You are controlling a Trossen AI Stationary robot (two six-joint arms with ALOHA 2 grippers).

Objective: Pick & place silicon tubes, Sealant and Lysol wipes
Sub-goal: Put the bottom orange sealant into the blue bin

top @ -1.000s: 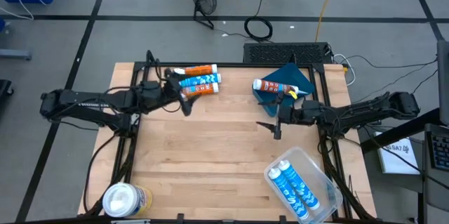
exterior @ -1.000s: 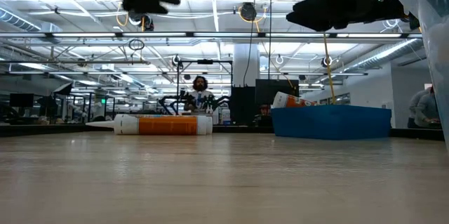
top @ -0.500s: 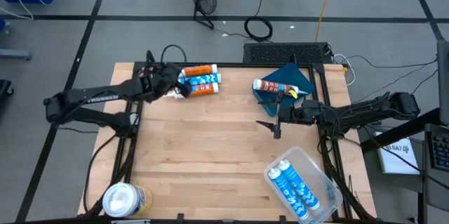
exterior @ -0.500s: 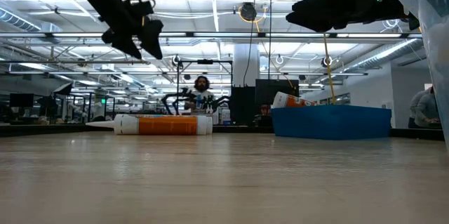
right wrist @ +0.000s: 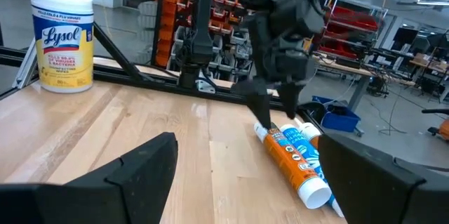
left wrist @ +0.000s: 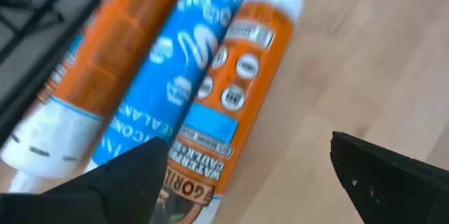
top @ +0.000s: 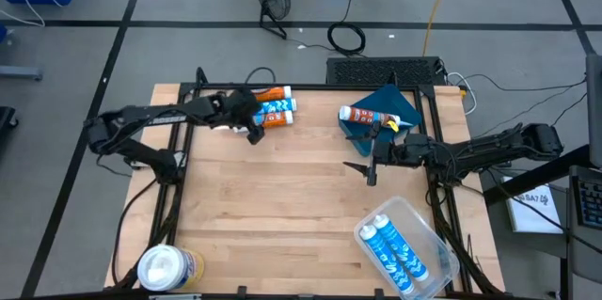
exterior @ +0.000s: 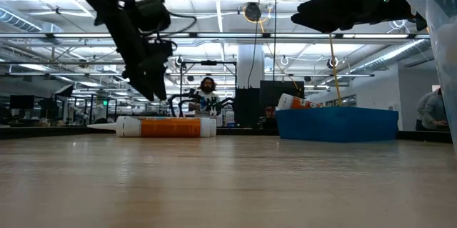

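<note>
Three caulk tubes lie side by side on their sides at the table's far left: an orange one (top: 270, 93), a blue one (top: 275, 106) and an orange one (top: 274, 119). They also show in the left wrist view, the nearest orange tube (left wrist: 235, 104) beside the blue tube (left wrist: 184, 62). My left gripper (top: 253, 132) is open and empty, pointing down just above the nearest tube (exterior: 166, 126). My right gripper (top: 370, 168) is open and empty, right of the table's centre. The yellow Lysol wipes canister (top: 167, 267) stands upright at the near left corner (right wrist: 62, 39).
A blue bin (top: 381, 114) at the far right holds one tube (top: 362, 111). A clear plastic tub (top: 407, 248) at the near right holds two blue tubes. Bare wood lies in the table's middle (top: 282, 197). People show in the room beyond the table.
My left gripper has come down from high above the table toward the three tubes at the far left, tipping until its fingers point down. It stays open. The tubes have not moved.
</note>
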